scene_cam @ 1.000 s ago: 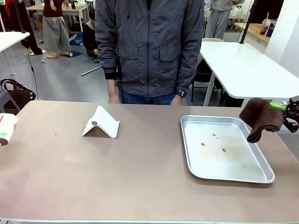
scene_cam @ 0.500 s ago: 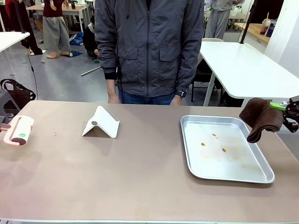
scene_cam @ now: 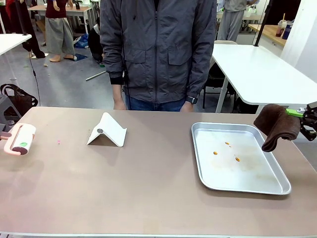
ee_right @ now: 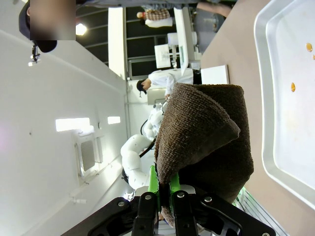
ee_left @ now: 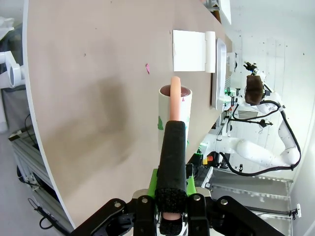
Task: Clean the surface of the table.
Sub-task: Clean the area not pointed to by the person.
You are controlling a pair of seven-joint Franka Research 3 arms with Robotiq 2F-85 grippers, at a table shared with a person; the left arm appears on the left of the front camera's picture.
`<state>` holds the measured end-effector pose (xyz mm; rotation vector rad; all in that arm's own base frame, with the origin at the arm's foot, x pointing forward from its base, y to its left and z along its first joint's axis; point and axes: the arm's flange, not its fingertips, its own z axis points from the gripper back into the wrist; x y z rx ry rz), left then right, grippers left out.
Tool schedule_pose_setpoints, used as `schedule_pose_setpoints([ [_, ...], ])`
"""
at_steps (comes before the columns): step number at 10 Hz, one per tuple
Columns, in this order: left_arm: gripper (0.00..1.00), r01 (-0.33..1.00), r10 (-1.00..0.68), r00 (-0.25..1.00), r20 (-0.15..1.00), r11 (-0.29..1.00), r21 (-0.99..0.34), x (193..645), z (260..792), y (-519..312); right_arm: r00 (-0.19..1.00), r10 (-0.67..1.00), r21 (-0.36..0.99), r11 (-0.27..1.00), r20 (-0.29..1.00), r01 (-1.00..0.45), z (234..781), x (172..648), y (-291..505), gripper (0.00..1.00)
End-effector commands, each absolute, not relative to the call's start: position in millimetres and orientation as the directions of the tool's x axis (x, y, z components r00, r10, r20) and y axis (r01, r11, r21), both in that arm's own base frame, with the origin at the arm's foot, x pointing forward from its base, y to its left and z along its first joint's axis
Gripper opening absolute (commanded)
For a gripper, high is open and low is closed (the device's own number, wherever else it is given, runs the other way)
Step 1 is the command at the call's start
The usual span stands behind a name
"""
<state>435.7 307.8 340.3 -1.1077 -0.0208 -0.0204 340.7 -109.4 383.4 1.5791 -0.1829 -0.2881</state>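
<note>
Clamped hard on the black handle of a lint roller [ee_left: 173, 105] with the left gripper [ee_left: 172, 194], hovering at the left edge of the table [scene_cam: 148, 198], well above the brown top. Over on the right: pinching a fold of brown cloth [scene_cam: 277, 126] in the right gripper [ee_right: 165, 191], jaws narrow, hanging by the right edge next to the metal tray [scene_cam: 196, 148]. Worth noting a white folded stand [scene_cam: 108, 130] left of the middle, toward the far edge, where a person [scene_cam: 158, 49] stands. Spotting a tiny pink speck [scene_cam: 58, 142] between roller and stand, plus orange spots [scene_cam: 227, 148] inside the tray. Looks like the run-in to a first sweep. Best handled by setting the drum down flat along its full length, then rolling straight toward that speck with light, even pressure. Steer short of the stand to avoid shoving it. Keep the cloth lifted off the tray rim meanwhile.
</note>
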Motion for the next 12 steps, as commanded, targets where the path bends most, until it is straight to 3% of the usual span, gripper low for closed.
schedule_pose_setpoints([
  [1,0.22,0.034,-0.007,0.999,0.035,0.447,-0.894,435,342,308,0.955,-0.289,0.998,-0.030,-0.062,0.055,387,340,-108,0.00],
  [2,0.22,0.034,-0.007,0.999,0.035,0.447,-0.894,435,342,308,0.953,-0.294,0.998,-0.031,-0.069,0.063,383,341,-109,0.09],
  [4,0.22,0.034,-0.007,0.999,0.035,0.447,-0.894,435,342,308,0.961,-0.275,0.956,0.292,0.044,0.040,407,343,-97,0.09],
  [7,0.22,0.034,-0.007,0.999,0.035,0.447,-0.894,435,342,308,0.964,-0.225,0.793,0.609,0.139,0.028,410,370,-63,0.09],
  [10,0.22,0.034,-0.007,0.999,0.035,0.447,-0.894,435,342,308,0.959,-0.190,0.609,0.793,0.211,0.023,396,397,-35,0.09],
  [12,0.22,0.034,-0.007,0.999,0.035,0.447,-0.894,435,342,308,0.945,-0.204,0.529,0.847,0.255,0.040,384,417,-23,0.09],
])
